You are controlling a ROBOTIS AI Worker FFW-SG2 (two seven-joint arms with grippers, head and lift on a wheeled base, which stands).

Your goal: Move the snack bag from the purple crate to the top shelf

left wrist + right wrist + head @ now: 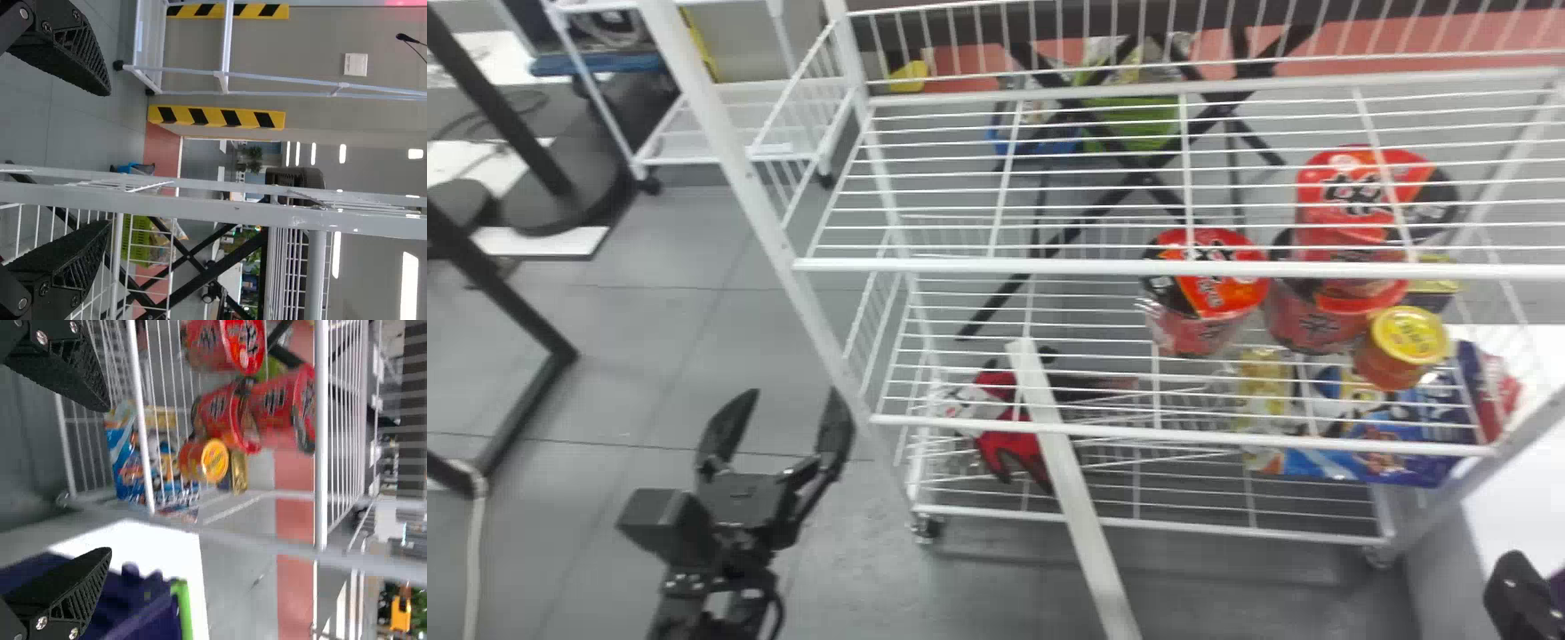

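Jaws stand wide apart on both my left gripper (787, 404), against the grey floor (694, 311) at the head view's lower left, and my right gripper (1522, 591), at its lower right edge. I see the purple crate (157, 610) on a white tabletop (160, 541), lower left in the right wrist view; a white wire rack (1138, 268) spans the head view's centre and right.

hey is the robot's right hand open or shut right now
Open. In its wrist view, the right hand has its two fingers wide apart, with nothing gripped between them.
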